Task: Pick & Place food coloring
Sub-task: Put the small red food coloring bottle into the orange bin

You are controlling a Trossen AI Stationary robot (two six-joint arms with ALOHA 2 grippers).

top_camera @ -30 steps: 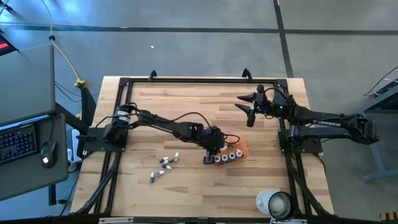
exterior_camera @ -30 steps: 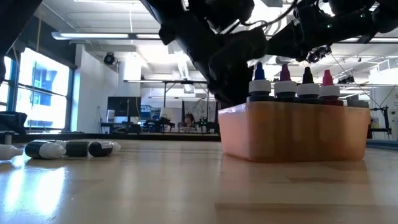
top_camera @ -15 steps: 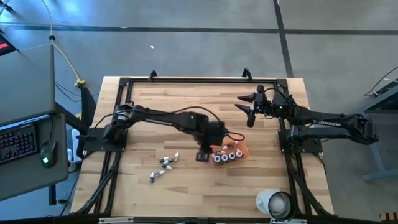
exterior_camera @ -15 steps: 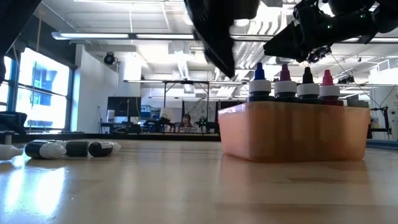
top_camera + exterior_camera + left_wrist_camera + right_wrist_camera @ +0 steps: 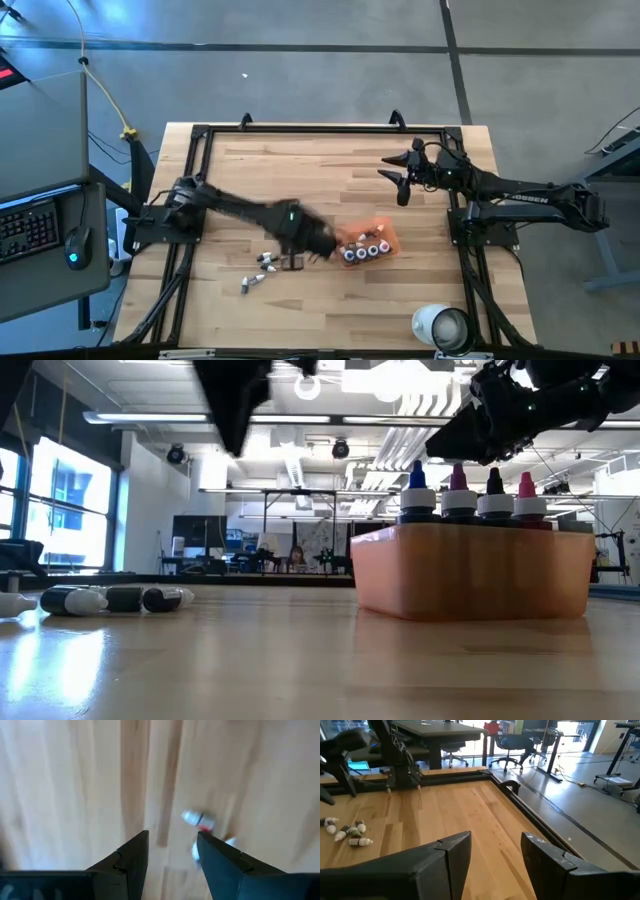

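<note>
Food coloring in tray: four small dropper bottles (image 5: pixel 470 498) stand upright in a row in the orange tray (image 5: pixel 470 570), right of the table's centre. Low view, left to right, their pointed caps are blue, magenta, dark and pink.
Food coloring loose: a small cluster of bottles (image 5: pixel 266 261) lies on its side on the wood left of the tray, with two more bottles (image 5: pixel 250 283) lying nearer the front edge. The high view is too coarse for an exact count; the low view shows about four, lying down at the far left.
Tray: translucent orange, flat on the table, apart from the loose bottles.
Left gripper (image 5: pixel 294 262): raised over the table between the loose cluster and the tray. Its fingers (image 5: pixel 131 857) are spread apart and hold nothing; a white-capped bottle (image 5: pixel 198 819) with some red on its body lies on the wood just beyond them.
Right gripper (image 5: pixel 393 172): raised over the far right part of the table, well apart from the tray. Its fingers (image 5: pixel 452 851) are parted and empty.
Writing: pale lettering runs along the right arm (image 5: pixel 525 198), too small to read surely.
Cup: one large white round cup (image 5: pixel 443 327) stands at the near right edge.
Table (image 5: pixel 300 170): light wood with a black frame.
</note>
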